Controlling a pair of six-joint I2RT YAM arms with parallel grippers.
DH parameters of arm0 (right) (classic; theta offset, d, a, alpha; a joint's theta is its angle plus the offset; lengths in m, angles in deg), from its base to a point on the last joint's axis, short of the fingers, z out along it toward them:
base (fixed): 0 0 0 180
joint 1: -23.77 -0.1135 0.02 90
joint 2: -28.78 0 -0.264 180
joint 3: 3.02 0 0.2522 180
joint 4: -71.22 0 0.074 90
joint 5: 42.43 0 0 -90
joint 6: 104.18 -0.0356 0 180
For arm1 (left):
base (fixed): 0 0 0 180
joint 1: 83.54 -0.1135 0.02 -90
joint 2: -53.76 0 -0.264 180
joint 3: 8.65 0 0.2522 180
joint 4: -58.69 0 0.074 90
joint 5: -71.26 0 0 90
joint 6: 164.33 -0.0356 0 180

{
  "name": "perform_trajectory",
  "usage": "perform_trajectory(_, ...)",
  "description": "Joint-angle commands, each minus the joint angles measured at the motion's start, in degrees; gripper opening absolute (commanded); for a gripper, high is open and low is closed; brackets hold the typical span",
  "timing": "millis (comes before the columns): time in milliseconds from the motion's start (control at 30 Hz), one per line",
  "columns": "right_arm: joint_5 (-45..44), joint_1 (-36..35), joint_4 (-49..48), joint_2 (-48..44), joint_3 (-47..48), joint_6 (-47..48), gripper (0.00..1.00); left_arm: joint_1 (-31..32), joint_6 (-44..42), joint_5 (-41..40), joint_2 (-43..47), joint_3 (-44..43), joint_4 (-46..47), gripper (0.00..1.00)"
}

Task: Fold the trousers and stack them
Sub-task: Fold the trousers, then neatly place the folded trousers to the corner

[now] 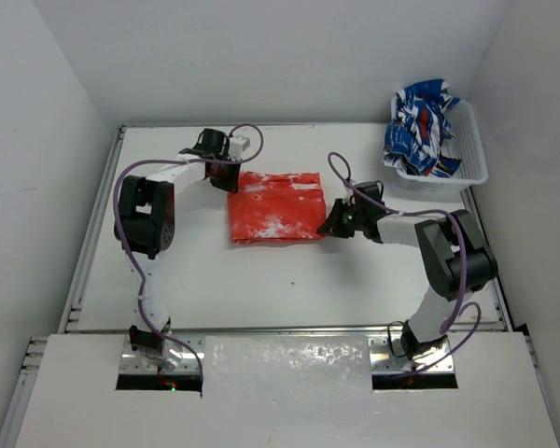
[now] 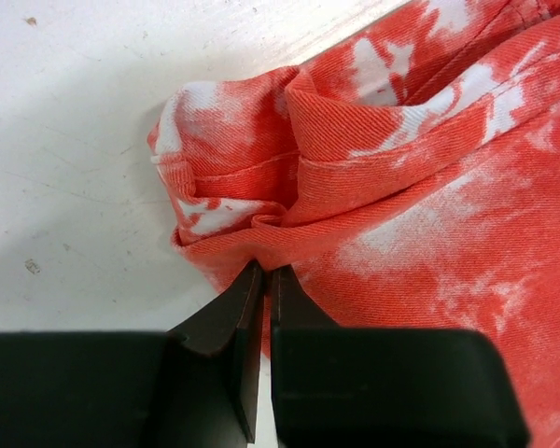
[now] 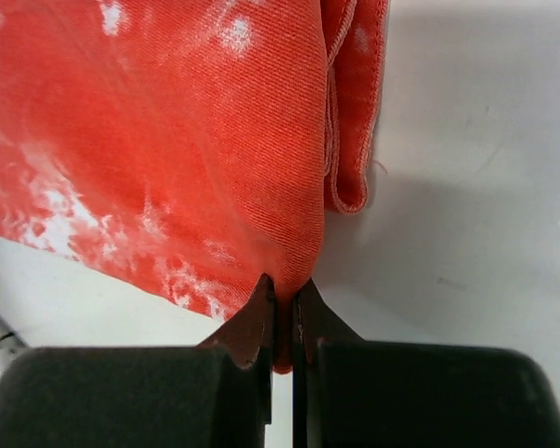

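Folded trousers [image 1: 275, 207] sit mid-table as a compact rect. L gripper [image 2: 266, 273] is pinched tight on their 10 o'clock corner, and R gripper [image 3: 282, 285] is clamped on the 4 o'clock edge. Prob. opposite holds so the next fold lifts evenly w/o bunching.

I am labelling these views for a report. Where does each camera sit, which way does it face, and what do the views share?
Top external: above and behind the robot, looking down at the table; left arm, right arm, the folded trousers and a basket of patterned clothing show.
Left wrist: on the left arm, facing forward past the left pincer, shut on a trousers corner.
Right wrist: on the right arm, facing past the right pincer, shut on the trousers' edge.
Shared: all three show the red-orange trousers.
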Motion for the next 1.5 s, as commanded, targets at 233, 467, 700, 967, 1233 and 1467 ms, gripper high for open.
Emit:
perform_trajectory(233,-3.9,1.4,7.5,-2.5,6.6,13.8,0.57,-1.1,-1.4,0.0,0.8,-6.2,0.2,0.34)
perform_trajectory(467,-0.5,2.3,5.2,0.9,12.8,11.6,0.6,-2.4,0.7,6.6,6.8,-10.9,-3.3,0.47)
perform_trajectory(700,1.3,3.1,3.3,11.6,19.2,6.9,0.6,-4.9,0.7,7.8,11.9,-1.8,-4.5,0.51)
perform_trajectory(967,-1.4,3.1,4.7,17.0,22.1,5.1,0.31,-6.8,-0.1,5.7,12.7,0.6,-4.6,0.51)
perform_trajectory(1233,-15.3,5.7,10.7,15.6,27.9,-0.2,0.0,-8.1,-0.3,5.3,12.6,0.0,-4.9,0.51)
perform_trajectory(1467,-28.3,7.5,13.7,19.2,36.6,-2.7,0.0,-9.9,-0.3,5.0,13.2,0.3,-4.7,0.51)
